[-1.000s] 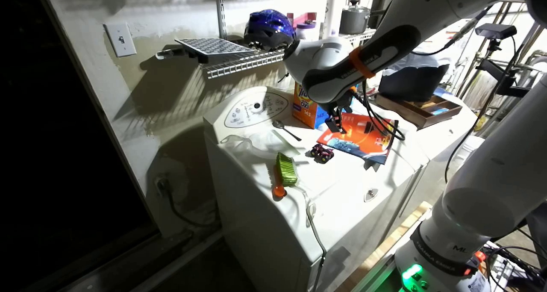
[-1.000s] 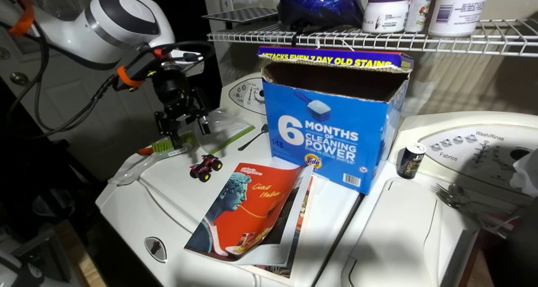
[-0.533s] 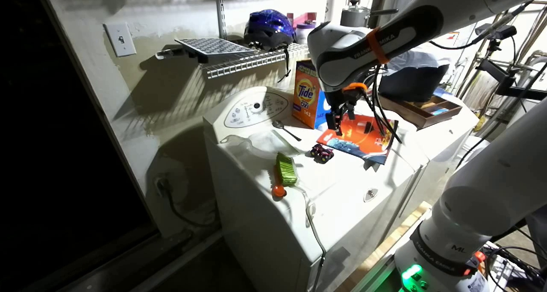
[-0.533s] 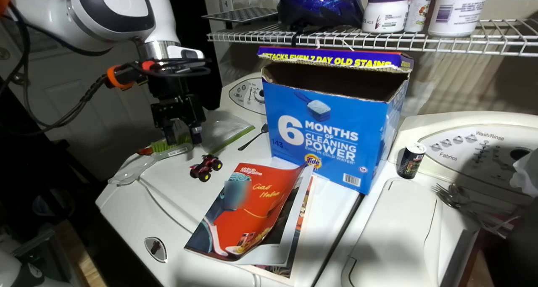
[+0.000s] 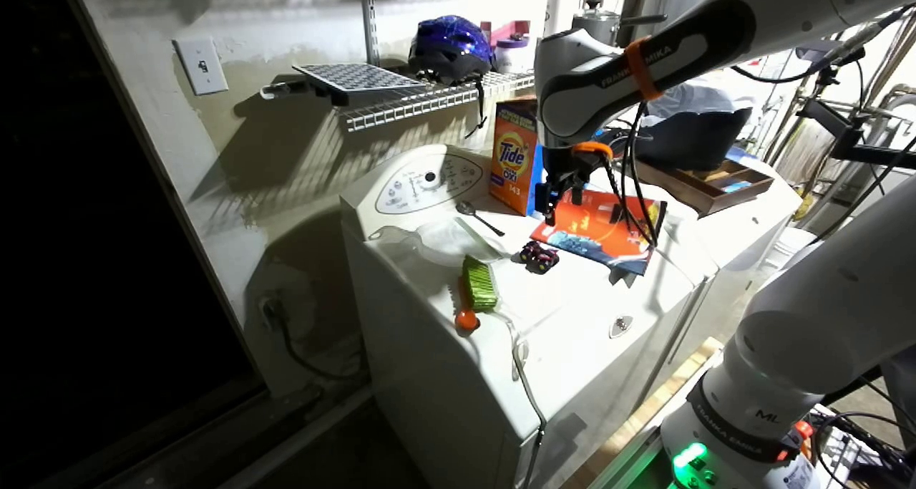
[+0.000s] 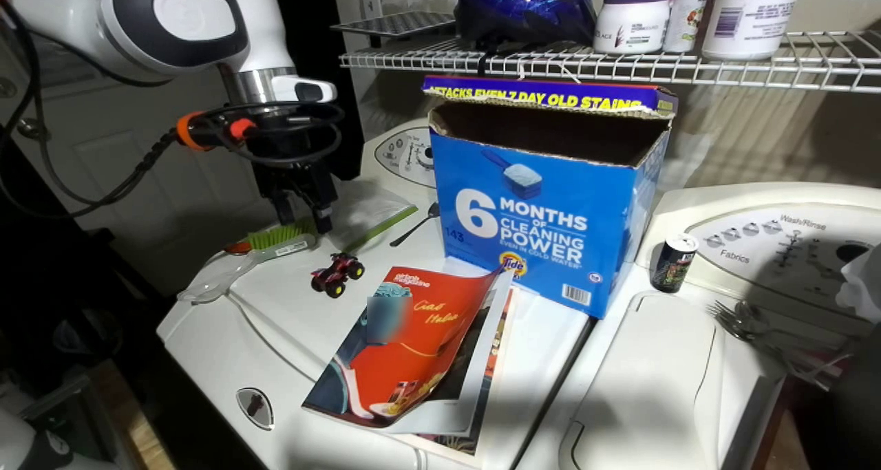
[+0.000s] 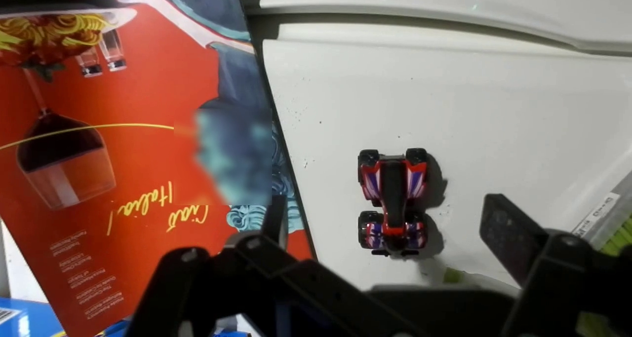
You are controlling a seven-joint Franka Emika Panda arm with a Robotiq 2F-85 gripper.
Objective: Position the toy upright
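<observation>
The toy, a small red and purple quad bike with black wheels [image 5: 539,257], stands on its wheels on the white machine top. It also shows in an exterior view [image 6: 337,274] and in the wrist view [image 7: 393,194], where its seat faces the camera. My gripper [image 7: 392,226] is open and empty, pointing down. Its fingers lie on either side of the toy in that view. In both exterior views the gripper [image 5: 549,210] [image 6: 303,219] is above the machine top, apart from the toy. A yellow-green-bristled brush with an orange end [image 5: 481,285] lies near the toy.
A magazine with a red cover [image 6: 413,346] lies beside the toy. A tall orange and blue box [image 6: 537,215] stands behind it. A dark spoon [image 6: 416,223] and a clear, green-edged plastic piece [image 6: 372,205] lie nearby. A wire shelf [image 6: 688,71] hangs above; a can [image 6: 673,263] stands right of the box.
My arm has shifted and my wrist has turned from a slant to pointing more straight down. The gripper stays open. The toy, brush, magazine and box have not moved.
</observation>
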